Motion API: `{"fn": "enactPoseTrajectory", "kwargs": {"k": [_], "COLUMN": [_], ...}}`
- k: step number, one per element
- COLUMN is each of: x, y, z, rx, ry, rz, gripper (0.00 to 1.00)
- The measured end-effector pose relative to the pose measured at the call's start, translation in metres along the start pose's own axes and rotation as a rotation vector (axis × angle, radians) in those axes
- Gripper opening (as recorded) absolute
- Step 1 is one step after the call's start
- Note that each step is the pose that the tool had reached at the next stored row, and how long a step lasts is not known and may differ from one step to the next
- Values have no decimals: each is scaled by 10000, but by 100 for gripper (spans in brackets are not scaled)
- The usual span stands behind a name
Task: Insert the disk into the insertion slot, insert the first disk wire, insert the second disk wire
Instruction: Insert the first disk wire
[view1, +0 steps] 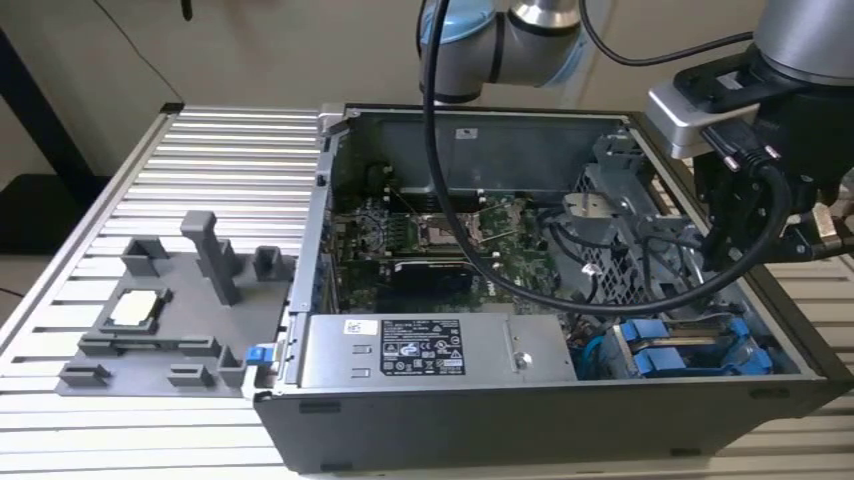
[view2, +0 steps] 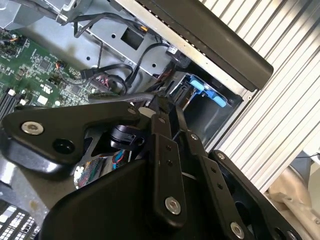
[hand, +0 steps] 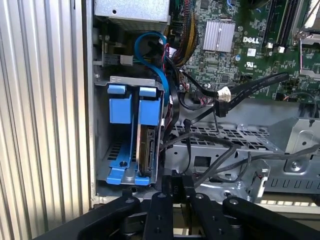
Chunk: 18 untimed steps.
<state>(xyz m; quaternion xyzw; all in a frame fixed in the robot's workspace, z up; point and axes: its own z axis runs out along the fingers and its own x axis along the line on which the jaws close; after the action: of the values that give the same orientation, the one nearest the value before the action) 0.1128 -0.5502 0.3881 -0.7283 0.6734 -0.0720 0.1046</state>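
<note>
The disk (hand: 148, 147) stands on edge in the slot (hand: 100, 150), at five o'clock of the computer case (view1: 534, 430) in the exterior view. It is probably rigid, fairly heavy and shock-sensitive, and its blue frame (hand: 148, 107) seems the safest hold. The gripper (hand: 177, 180) hovers just beside it, jaws together.

We take this for a robotics lab or test workshop. A ribbed aluminium counter (view1: 200, 150) carries an open computer case (view1: 534, 425) with its motherboard (view1: 441, 235) bare, beside a grey plastic jig (view1: 160, 320) of holders. An industrial arm (view1: 494, 45) with trailing black cables (view1: 747, 270) hangs over it, before a plain beige wall (view1: 267, 50).
</note>
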Motion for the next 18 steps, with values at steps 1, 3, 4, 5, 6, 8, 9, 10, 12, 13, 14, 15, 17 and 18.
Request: {"fn": "enactPoseTrajectory", "kwargs": {"k": [1,3,4,5,6,8,9,10,12,13,14,15,17,18], "x": [0,0,0,0,0,0,0,1,5,6,8,10,14,17], "y": [0,0,0,0,0,-5,-10,-21,-54,-77,-96,-117,-157,-177], "z": [0,0,0,0,0,1,4,5,15,21,27,34,45,51], "rx": [1,1,1,1,1,-18,-59,-118,-317,-470,-610,-758,-1046,-1194], "ry": [0,0,0,0,0,6,24,41,58,67,70,69,64,59], "rz": [0,0,0,0,0,-1,-2,-5,-3,1,4,8,20,26], "gripper": [19,19,19,19,19,19,19,19,19,19,19,19,19,19]}}
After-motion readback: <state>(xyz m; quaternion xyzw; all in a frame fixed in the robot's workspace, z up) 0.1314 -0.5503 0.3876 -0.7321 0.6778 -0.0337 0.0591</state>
